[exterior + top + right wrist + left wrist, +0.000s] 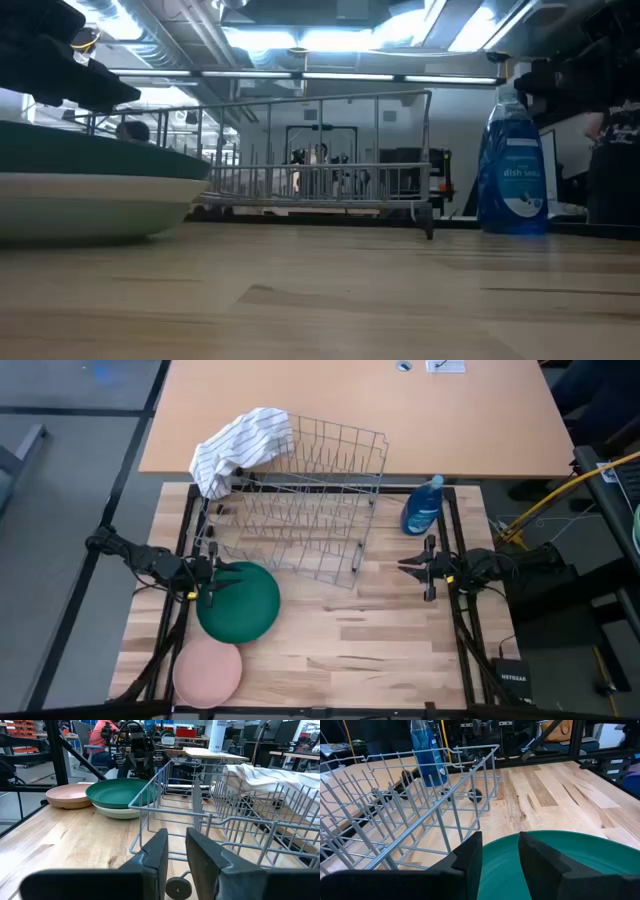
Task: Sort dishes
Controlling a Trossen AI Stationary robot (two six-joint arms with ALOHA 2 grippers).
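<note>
In the high view, the wire dish rack stands in the upper middle of the frame, empty of dishes, with a striped white cloth draped over its upper-left corner and a blue dish-soap bottle just to its right. The dark green plate lies at lower left of centre on the wooden table, stacked on a white plate whose rim shows beneath it in the right wrist view. The pink plate sits just below them, near the bottom-left corner of the table. No other plates can be made out; they may be hidden in the stack.

The left gripper hovers at the upper-left rim of the green plate. In its wrist view its fingers stand a narrow gap apart above the green surface, open and empty. The right gripper waits at right of centre, just below the bottle, fingers a narrow gap apart and empty, pointing toward the rack.

The step in hand looks like the first pick: the left arm is lining up on the green plate's rim. The next move likely calls for straddling the rim, gripping it, then lifting and tilting the plate upright to slot it between the rack's tines.
</note>
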